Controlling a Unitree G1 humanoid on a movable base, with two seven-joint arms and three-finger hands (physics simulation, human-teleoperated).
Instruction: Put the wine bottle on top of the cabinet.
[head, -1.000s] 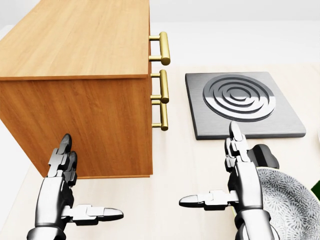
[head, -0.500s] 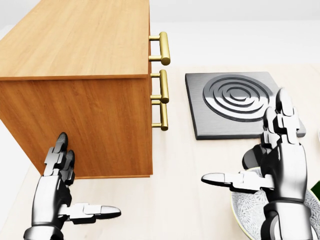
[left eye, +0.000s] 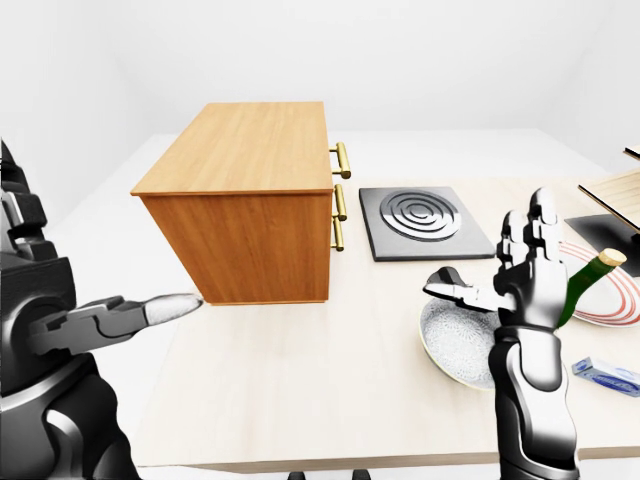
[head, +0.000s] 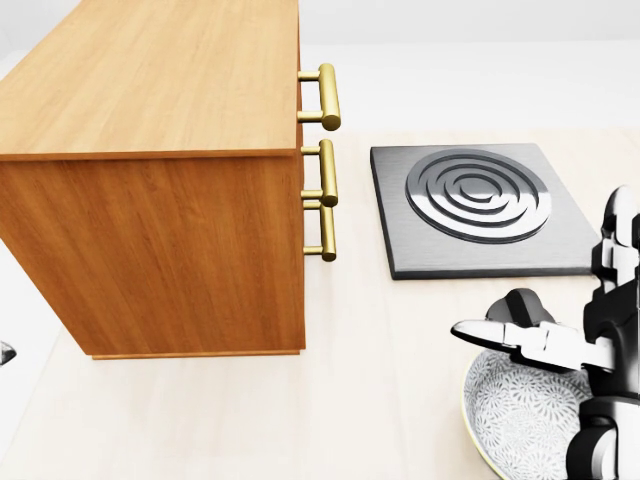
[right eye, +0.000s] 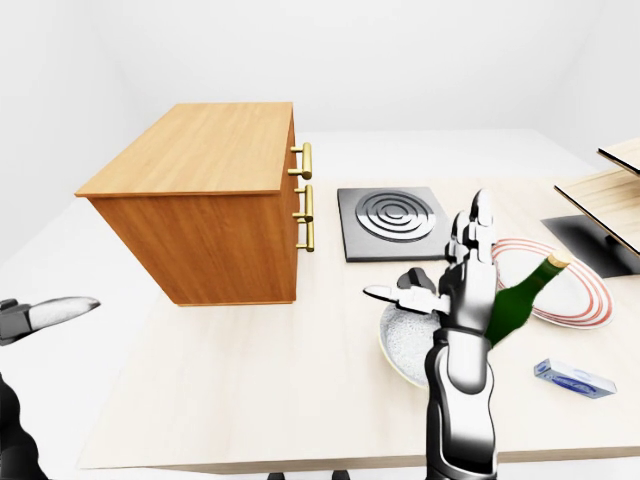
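A: How is the right hand posed?

B: It stands upright on its forearm over the table, two fingers pointing up and the thumb stretched toward the right-eye view's left. It is spread wide and grips nothing.

A: And the left hand?

B: It sits off the table's left edge in the left-eye view, one finger pointing rightward toward the cabinet. It is open, with nothing in it.

A: Where is the wine bottle?

B: Just right of the right hand in the right-eye view, partly hidden behind it, green, tilted, its neck leaning up to the right. I cannot tell whether the hand touches it.

A: Count the things.

B: One cabinet, with three brass handles, well left of the right hand. One hob plate above that hand. One patterned bowl beneath its thumb. One red-ringed plate behind the bottle. One small blue packet lower right.
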